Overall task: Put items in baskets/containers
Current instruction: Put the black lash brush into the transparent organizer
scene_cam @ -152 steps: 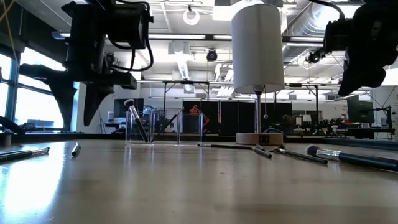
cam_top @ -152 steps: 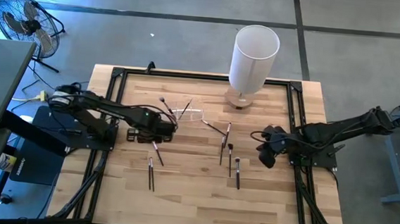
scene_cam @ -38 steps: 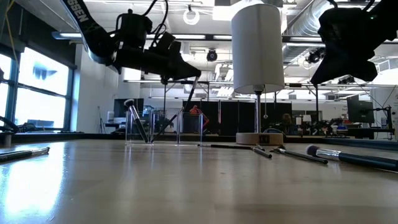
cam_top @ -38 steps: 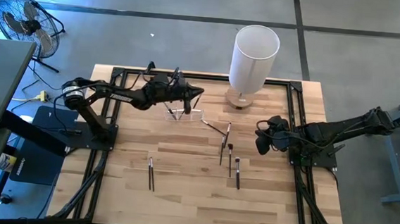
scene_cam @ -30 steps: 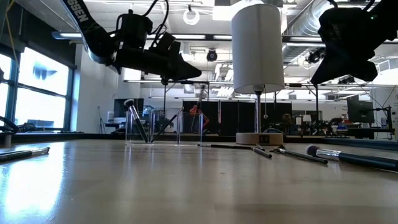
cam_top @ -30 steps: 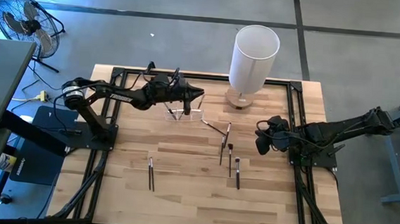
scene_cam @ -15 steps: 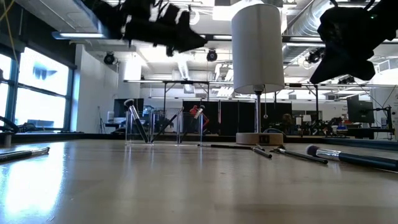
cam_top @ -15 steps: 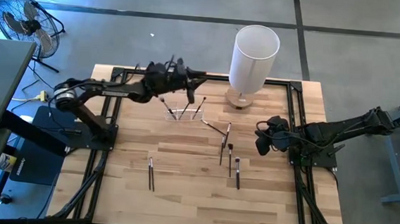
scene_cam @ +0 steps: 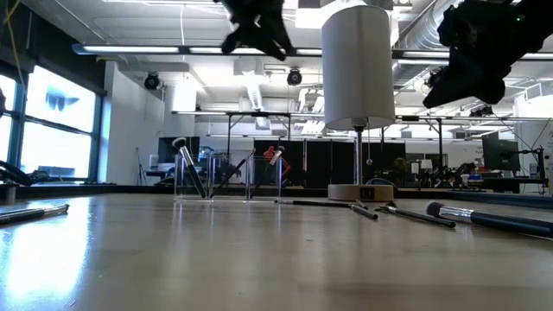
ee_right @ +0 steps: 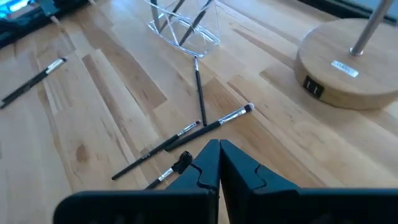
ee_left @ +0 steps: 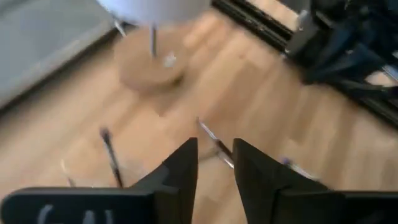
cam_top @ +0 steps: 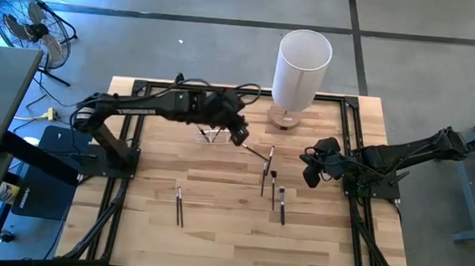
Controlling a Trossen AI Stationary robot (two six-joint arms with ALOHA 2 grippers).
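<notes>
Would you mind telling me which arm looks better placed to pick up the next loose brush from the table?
Probably the right. The right gripper hangs shut beside the brushes lying mid-table, which fill its wrist view. The left gripper, slightly open and empty, sits over the clear holder.

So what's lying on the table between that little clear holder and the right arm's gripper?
Seen from above, loose brushes lie on the wood between the clear holder and the right gripper: a crossed cluster, which the right wrist view also shows.
</notes>
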